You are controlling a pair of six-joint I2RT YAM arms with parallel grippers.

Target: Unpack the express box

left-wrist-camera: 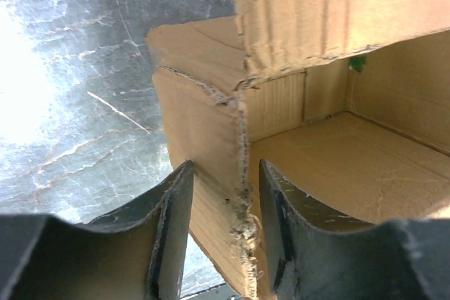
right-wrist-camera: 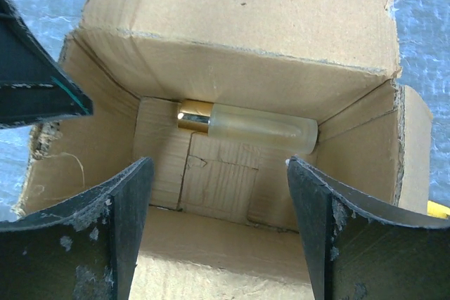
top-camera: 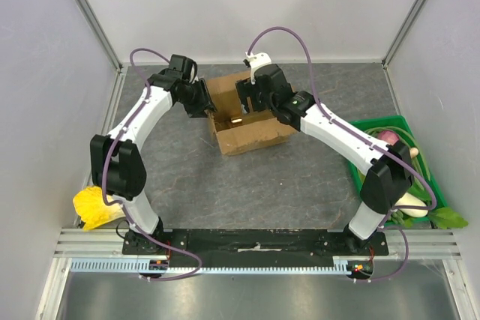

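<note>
The box (top-camera: 244, 121) is open; a bottle (right-wrist-camera: 249, 126) remains inside. Left fingers (left-wrist-camera: 225, 233) are closing around the box's left wall. Right fingers (right-wrist-camera: 218, 226) hover spread above the bottle.

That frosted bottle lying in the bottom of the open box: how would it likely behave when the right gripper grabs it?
The bottle lies on its side and looks cylindrical, so a nudge would probably roll it. Its frosted body looks like smooth glass, likely slippery and breakable. The right gripper hangs open above it inside the express box, whose walls leave little room.

One express box (top-camera: 247, 129) – one bottle (right-wrist-camera: 249, 126), one crate (top-camera: 405, 124), two arms (top-camera: 142, 121)
</note>
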